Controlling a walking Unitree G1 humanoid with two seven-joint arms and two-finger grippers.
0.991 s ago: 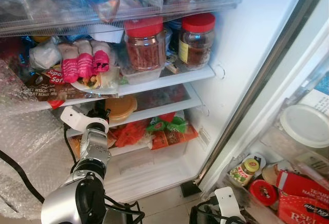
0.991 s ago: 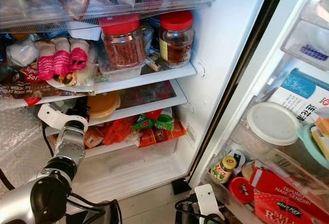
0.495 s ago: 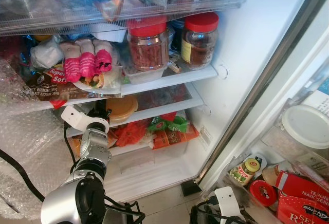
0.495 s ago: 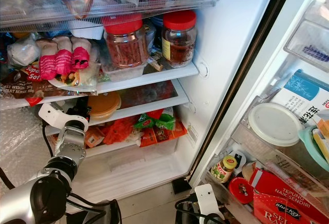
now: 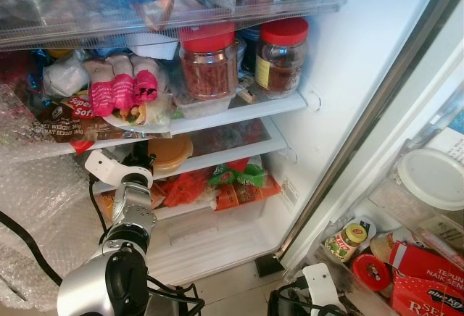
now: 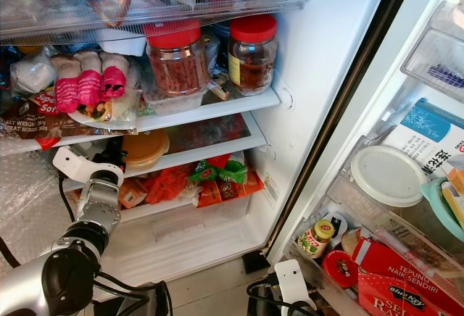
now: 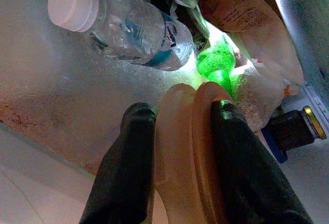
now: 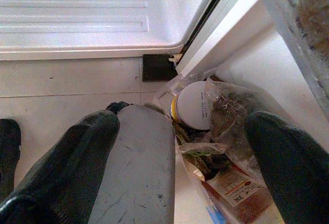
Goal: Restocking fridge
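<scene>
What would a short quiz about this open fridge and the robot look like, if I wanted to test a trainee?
1. True or false: the left gripper is shut on a tub at the middle shelf.
2. Which lid colour do the two jars on the shelf above have? A) green B) red C) white
3. Fill in: in the left wrist view, a clear ___ with a white cap lies beyond the tub.

Key:
1. True; both black fingers press its sides.
2. B
3. bottle
</scene>
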